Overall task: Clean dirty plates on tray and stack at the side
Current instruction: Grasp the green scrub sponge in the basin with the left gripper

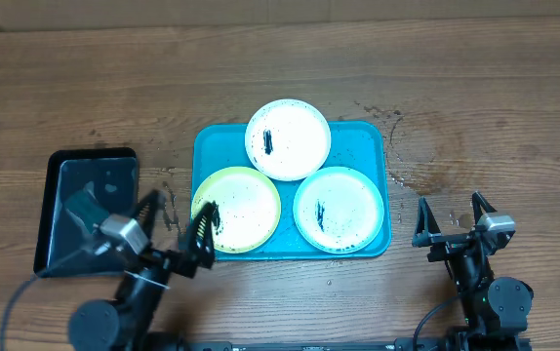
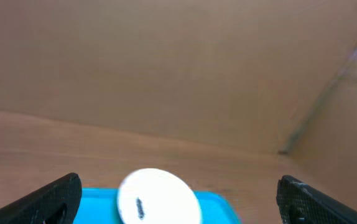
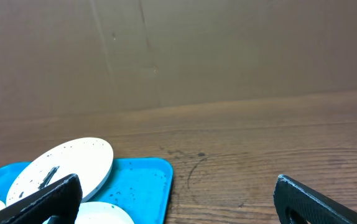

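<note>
The turquoise tray (image 1: 363,146) lies mid-table with three smeared plates on it. A white plate (image 1: 288,139) rests at the back, overlapping the other two. The yellow-green plate (image 1: 237,209) is at front left and another white plate (image 1: 338,209) at front right. My left gripper (image 1: 175,226) is open at the tray's front-left edge, one finger over the yellow-green plate's rim. My right gripper (image 1: 451,218) is open and empty on the table right of the tray. The left wrist view shows the back white plate (image 2: 158,196). The right wrist view shows it (image 3: 63,169) on the tray (image 3: 144,183).
A black tray (image 1: 83,205) with a grey pad on it lies at the left, beside my left arm. Dark stains mark the wooden table (image 1: 426,156) right of the turquoise tray. A brown wall stands behind the table.
</note>
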